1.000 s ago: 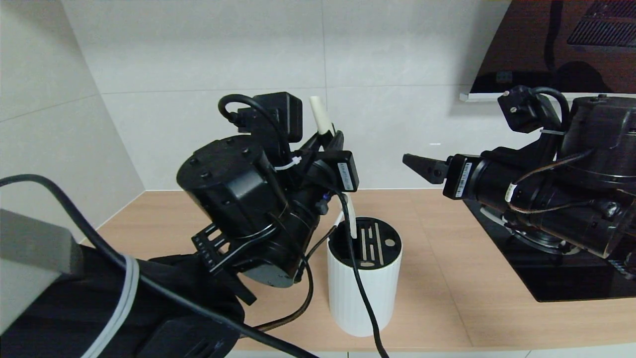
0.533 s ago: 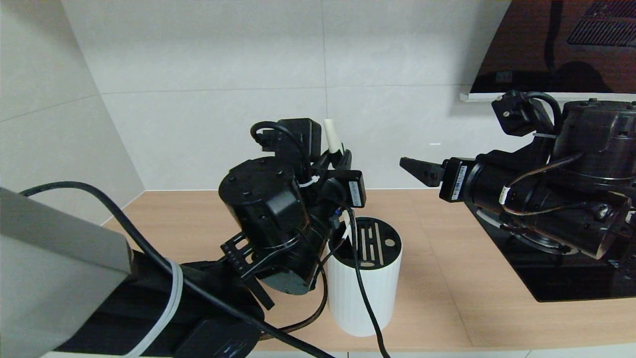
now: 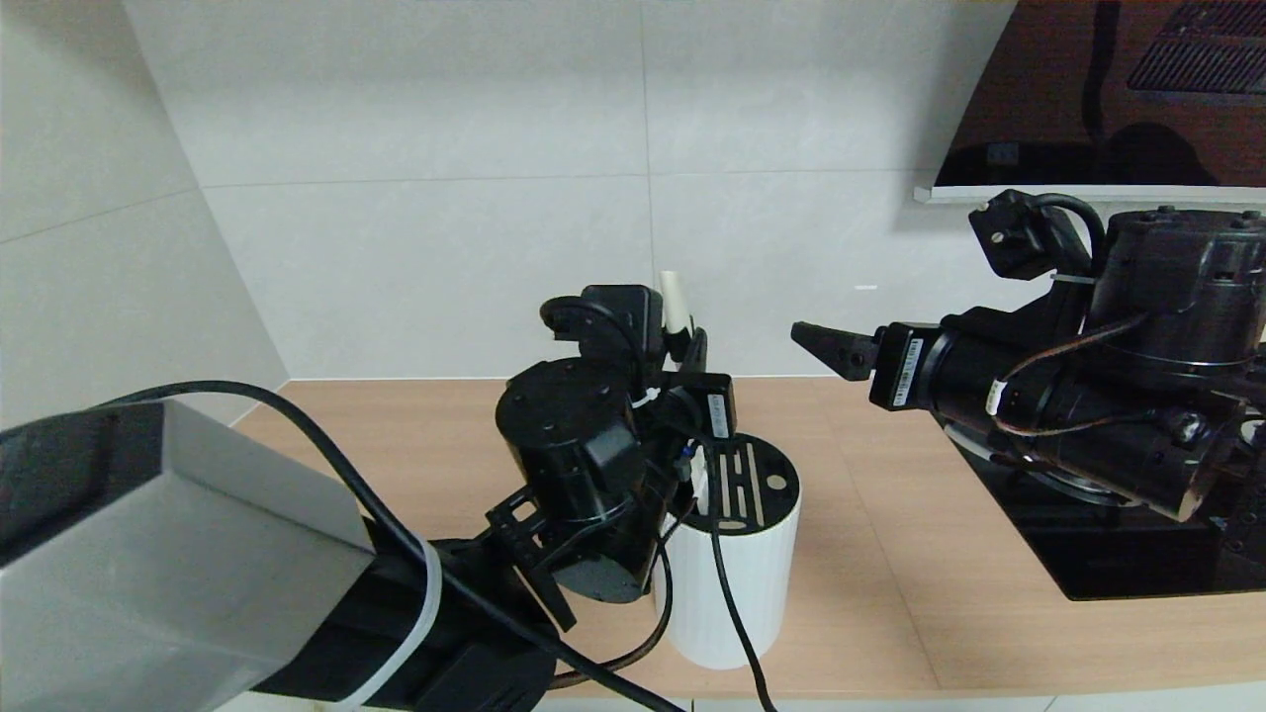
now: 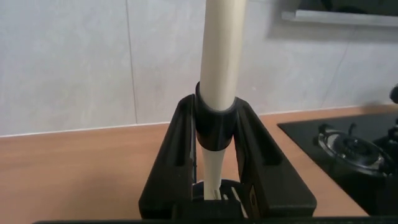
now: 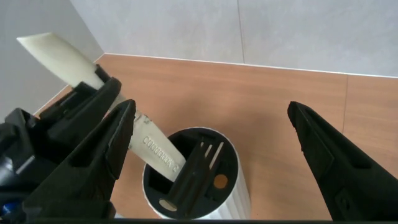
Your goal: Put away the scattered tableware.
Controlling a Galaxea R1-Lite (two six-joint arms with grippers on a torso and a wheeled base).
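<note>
Both arms raised, grippers turned toward each other.
Left gripper (image 3: pixel 685 341) was clamped around the handle of an upright knife (image 3: pixel 674 297) — right gripper (image 3: pixel 826 348) hung level, just beside it, jaws spread wide, holding nothing.

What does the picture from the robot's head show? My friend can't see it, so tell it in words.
The left tool holds a cream-handled knife upright, its blade reaching down into the top of the white round holder on the wooden counter. The right tool hangs open to the right, above the counter, holding nothing.
</note>
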